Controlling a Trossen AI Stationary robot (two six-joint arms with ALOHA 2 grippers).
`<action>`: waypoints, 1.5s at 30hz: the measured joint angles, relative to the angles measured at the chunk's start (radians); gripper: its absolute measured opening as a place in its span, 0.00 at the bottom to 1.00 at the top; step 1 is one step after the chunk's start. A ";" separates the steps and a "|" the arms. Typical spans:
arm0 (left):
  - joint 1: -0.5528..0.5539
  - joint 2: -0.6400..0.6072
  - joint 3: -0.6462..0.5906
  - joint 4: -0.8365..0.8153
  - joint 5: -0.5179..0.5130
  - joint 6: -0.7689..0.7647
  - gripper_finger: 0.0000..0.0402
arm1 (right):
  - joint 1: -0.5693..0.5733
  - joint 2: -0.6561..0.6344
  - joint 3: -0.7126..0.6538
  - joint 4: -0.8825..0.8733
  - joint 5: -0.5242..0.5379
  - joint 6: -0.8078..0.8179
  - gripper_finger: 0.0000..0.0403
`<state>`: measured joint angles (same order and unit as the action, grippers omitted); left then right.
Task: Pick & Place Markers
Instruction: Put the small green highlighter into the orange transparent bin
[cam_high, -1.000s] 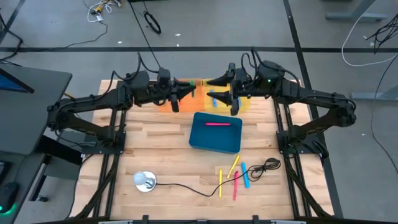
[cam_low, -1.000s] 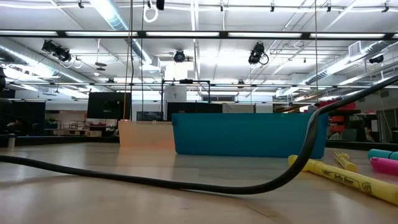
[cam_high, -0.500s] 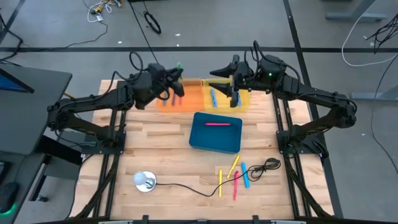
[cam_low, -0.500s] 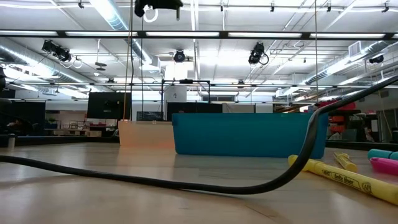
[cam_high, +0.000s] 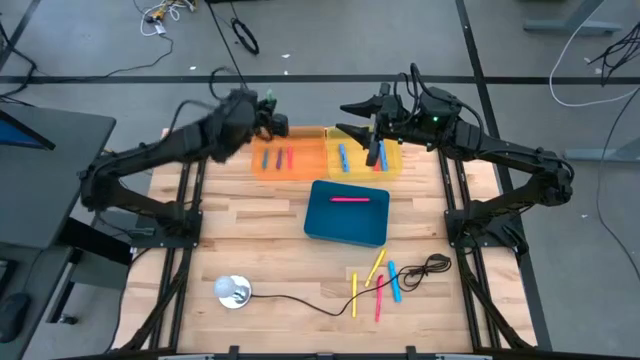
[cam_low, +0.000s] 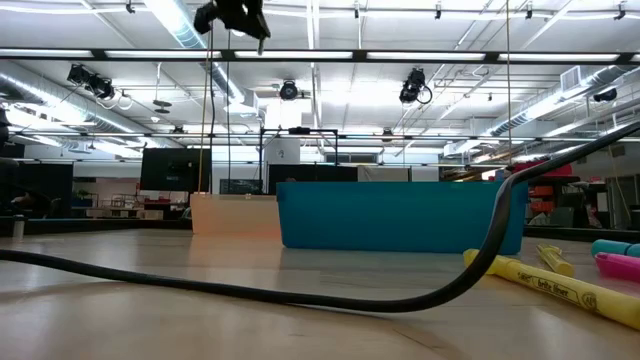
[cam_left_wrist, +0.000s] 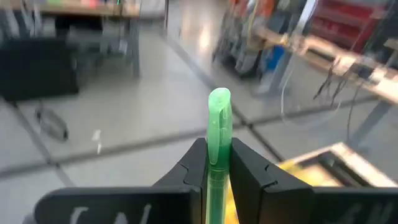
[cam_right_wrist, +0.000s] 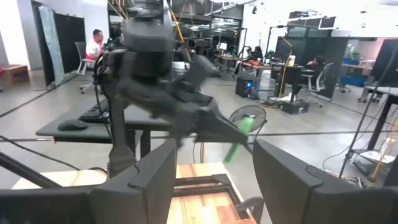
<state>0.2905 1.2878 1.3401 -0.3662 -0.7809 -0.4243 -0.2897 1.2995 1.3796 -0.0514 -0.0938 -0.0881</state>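
Note:
My left gripper (cam_high: 266, 108) is raised above the far left part of the table, beyond the orange tray (cam_high: 309, 165), and is shut on a green marker (cam_left_wrist: 219, 121). The low view shows it high up (cam_low: 235, 14). My right gripper (cam_high: 350, 117) hovers open over the yellow tray (cam_high: 391, 167), its fingers pointing at the left arm; in its wrist view (cam_right_wrist: 214, 180) the green marker (cam_right_wrist: 237, 145) shows beyond them. A blue and a red marker (cam_high: 279, 158) lie in the orange tray, blue ones (cam_high: 343, 157) in the yellow tray, and a pink one (cam_high: 349, 199) in the blue bin (cam_high: 345, 226). My left gripper pinches the green marker's shaft (cam_left_wrist: 217, 177) between its two fingers, which lie along it. The capped end (cam_left_wrist: 219, 102) sticks out past the fingertips. The marker is lifted clear of tray and table.
Several yellow, blue and pink markers (cam_high: 375, 285) lie loose near the table's near right part, seen close in the low view (cam_low: 560, 283). A black cable (cam_high: 300, 298) runs from a round silver object (cam_high: 233, 291) to a coil (cam_high: 432, 266). Bare wood lies left of the bin.
My left gripper has moved from over the orange tray and drawn back toward the table's far left, tipping upward, with the green marker kept in its fingers and lifted clear. My right gripper has lifted a little toward the far edge and stayed open.

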 joint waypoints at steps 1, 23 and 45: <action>0.026 0.016 0.038 -0.077 0.037 -0.032 0.11 | 0.000 0.000 0.000 0.001 0.001 -0.002 0.52; 0.394 0.606 0.742 -0.885 0.686 -0.280 0.11 | -0.002 -0.010 0.000 0.012 0.000 -0.067 0.52; 0.406 0.814 0.810 -1.009 0.759 -0.421 0.11 | -0.001 -0.016 0.000 0.001 -0.003 -0.104 0.52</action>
<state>0.6961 2.1014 2.1502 -1.3753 -0.0221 -0.8450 -0.2909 1.2835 1.3796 -0.0508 -0.0967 -0.1925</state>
